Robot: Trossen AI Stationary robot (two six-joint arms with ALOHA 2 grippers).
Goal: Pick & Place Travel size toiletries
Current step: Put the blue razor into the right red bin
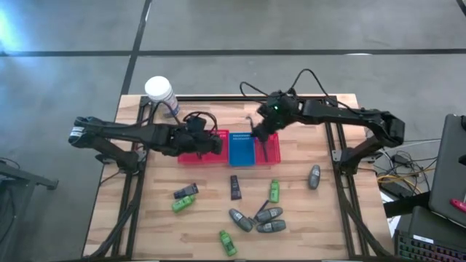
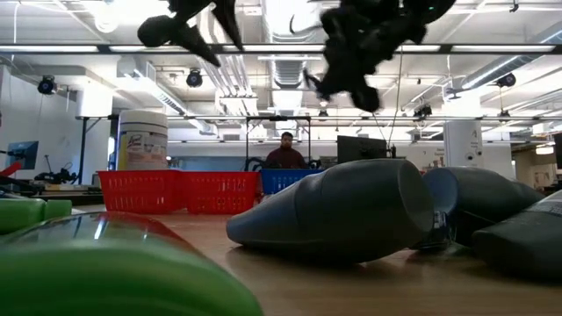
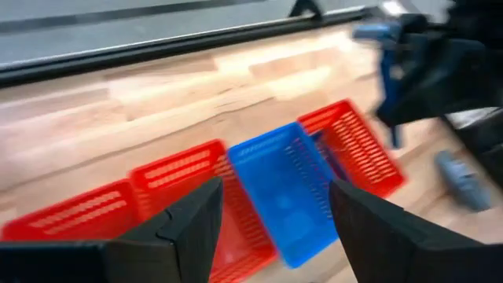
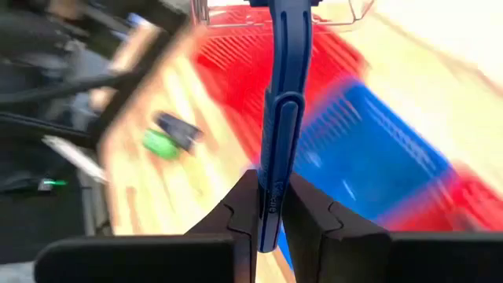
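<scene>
Right hand (image 4: 269, 211) is clamped on a blue razor (image 4: 281, 94), gripped low on the handle so the stick hangs clear ahead of the fingers. In the high view this hand (image 1: 263, 131) sits above the blue basket (image 1: 241, 150), at its far right corner. Judgement: the razor is being carried to the red basket right of the blue one for a drop, and the end grip leaves its length free to go in lengthwise.

Left hand (image 3: 271, 216) is part open and grasps nothing. It is over the red basket (image 1: 200, 154) that touches the blue basket's left side. It may be waiting out of the right arm's way, just past a release, or on its way to a grasp; cannot tell which.

Remaining toiletries lie loose on the tabletop (image 1: 320, 218), all on the near side of the blue basket:
- dark tube (image 1: 236, 186) just near of it
- green bottle (image 1: 274, 191) near-right
- grey tube (image 1: 314, 176) further right, alone
- cluster of grey tubes (image 1: 256, 218) further forward
- green bottle (image 1: 228, 242) at the front edge
- dark tube and green bottle pair (image 1: 183, 198) near-left

White-lidded jar (image 1: 160, 92) stands well beyond the baskets, far-left.

Judgement: most of the sorting is not yet done.
</scene>
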